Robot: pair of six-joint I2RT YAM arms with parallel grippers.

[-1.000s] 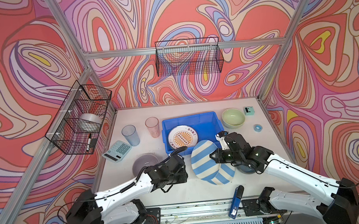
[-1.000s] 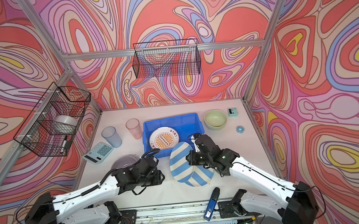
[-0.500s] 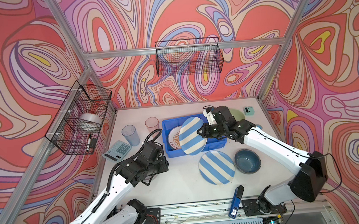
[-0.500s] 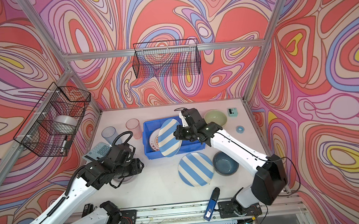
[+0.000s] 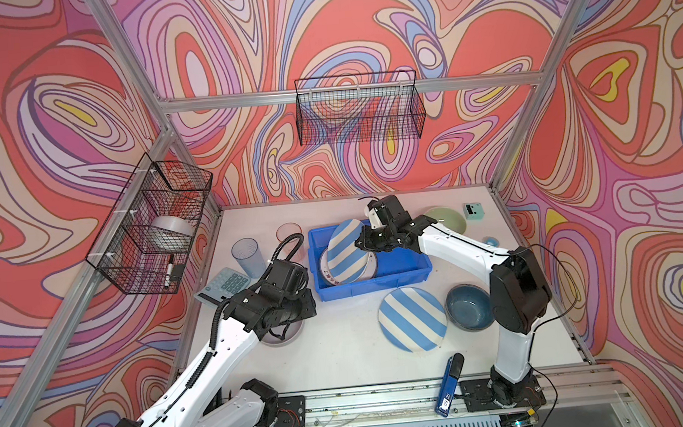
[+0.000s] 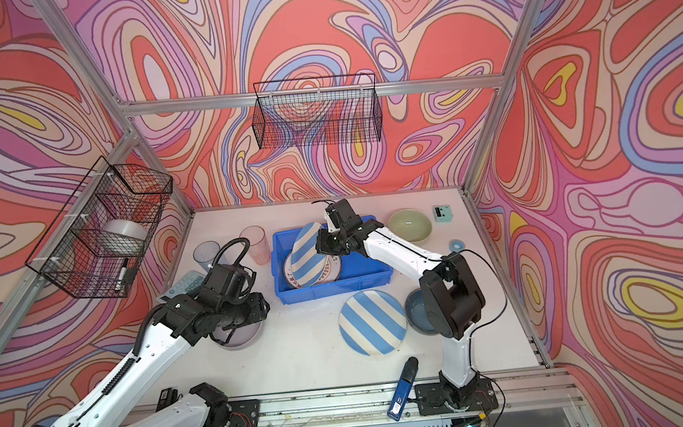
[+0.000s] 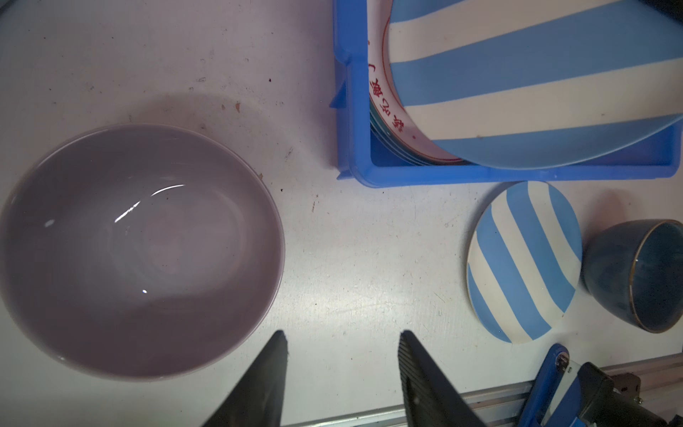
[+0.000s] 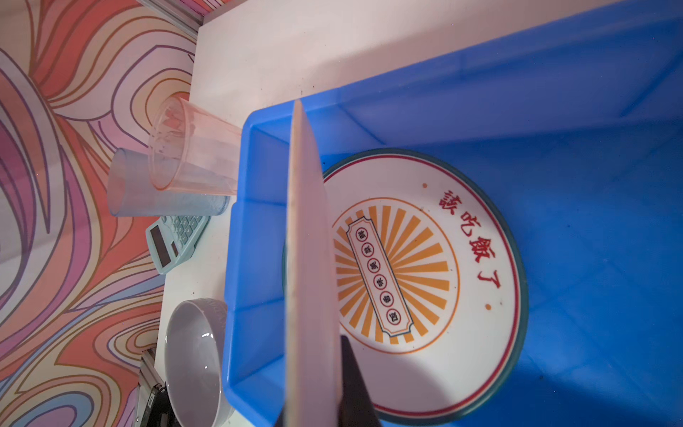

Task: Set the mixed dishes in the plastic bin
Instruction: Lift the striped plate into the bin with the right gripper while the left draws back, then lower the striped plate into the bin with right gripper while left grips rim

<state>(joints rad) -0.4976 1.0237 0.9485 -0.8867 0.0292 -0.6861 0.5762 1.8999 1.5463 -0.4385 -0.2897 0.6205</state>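
Over the blue plastic bin (image 5: pixel 374 285) my right gripper (image 5: pixel 365 242) is shut on the rim of a blue-and-white striped plate (image 5: pixel 345 251), tilted with its lower edge inside. In the right wrist view that plate (image 8: pixel 308 258) stands edge-on above the orange sunburst plate (image 8: pixel 425 258) lying in the bin (image 8: pixel 591 185). My left gripper (image 7: pixel 343 334) hangs open and empty over bare table beside the lavender bowl (image 7: pixel 136 247). A second striped plate (image 5: pixel 412 319) and a dark blue bowl (image 5: pixel 468 306) sit in front of the bin.
A pale green bowl (image 5: pixel 452 218) stands behind the right arm. A grey-blue cup (image 5: pixel 247 255), a pink cup (image 5: pixel 287 233) and a teal calculator (image 5: pixel 226 286) are left of the bin. A blue tool (image 5: pixel 449 381) lies at the front edge. Black wire baskets (image 5: pixel 359 115) hang on the walls.
My right gripper carried the striped plate from the front of the table back over the bin and tipped it in, uncovering a second striped plate. My left arm drew back left over the lavender bowl.
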